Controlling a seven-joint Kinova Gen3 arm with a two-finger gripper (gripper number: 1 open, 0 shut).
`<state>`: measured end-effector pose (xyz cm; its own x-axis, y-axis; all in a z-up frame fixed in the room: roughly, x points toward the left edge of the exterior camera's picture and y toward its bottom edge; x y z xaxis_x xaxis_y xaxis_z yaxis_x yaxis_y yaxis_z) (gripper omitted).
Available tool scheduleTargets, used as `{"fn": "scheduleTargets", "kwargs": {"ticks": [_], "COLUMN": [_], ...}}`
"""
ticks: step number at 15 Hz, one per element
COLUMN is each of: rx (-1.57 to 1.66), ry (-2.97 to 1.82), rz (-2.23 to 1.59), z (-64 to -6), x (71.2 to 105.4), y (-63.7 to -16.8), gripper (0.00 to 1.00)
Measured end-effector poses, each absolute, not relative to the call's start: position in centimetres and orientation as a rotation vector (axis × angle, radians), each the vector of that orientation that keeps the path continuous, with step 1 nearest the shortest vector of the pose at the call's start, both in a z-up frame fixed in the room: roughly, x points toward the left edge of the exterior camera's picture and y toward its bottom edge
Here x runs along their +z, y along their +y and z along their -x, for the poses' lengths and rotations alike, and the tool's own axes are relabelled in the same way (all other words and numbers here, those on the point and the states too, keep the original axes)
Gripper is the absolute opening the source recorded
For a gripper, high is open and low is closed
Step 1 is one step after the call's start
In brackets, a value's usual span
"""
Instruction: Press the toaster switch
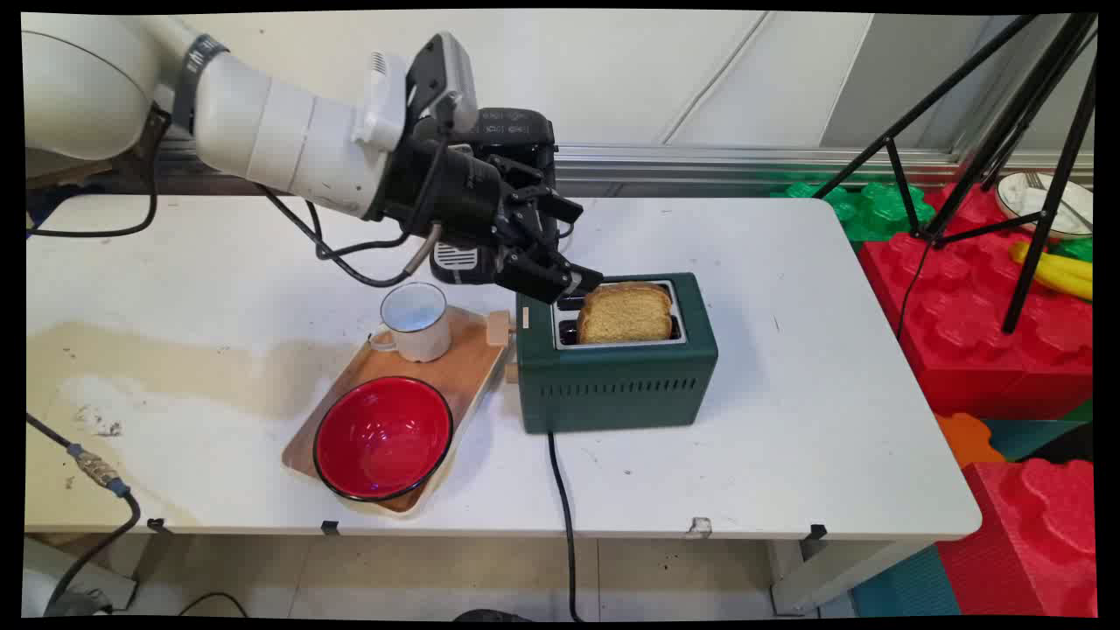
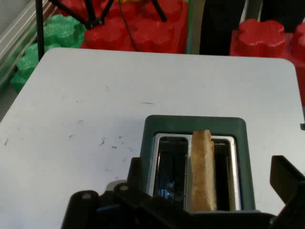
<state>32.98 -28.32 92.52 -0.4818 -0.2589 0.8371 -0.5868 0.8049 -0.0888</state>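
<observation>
No readable text, label, brand or number on any object in either view.

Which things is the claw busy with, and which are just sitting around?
Busy with:
- claw, open, at the end of the green toaster
- slice of bread, standing in one of the toaster's slots

Just sitting around:
- white mug
- red bowl
- wooden tray under both of them, beside the toaster
</observation>
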Motion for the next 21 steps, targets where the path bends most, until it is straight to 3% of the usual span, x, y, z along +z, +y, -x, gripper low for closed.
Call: {"fn": "scheduleTargets", "kwargs": {"ticks": [21], "rx": [0.324], "ry": [-2.038], "rz": [-0.678], "z": [-41.5], "x": [92.4], "y": [-25.5], "gripper": [1.0]}}
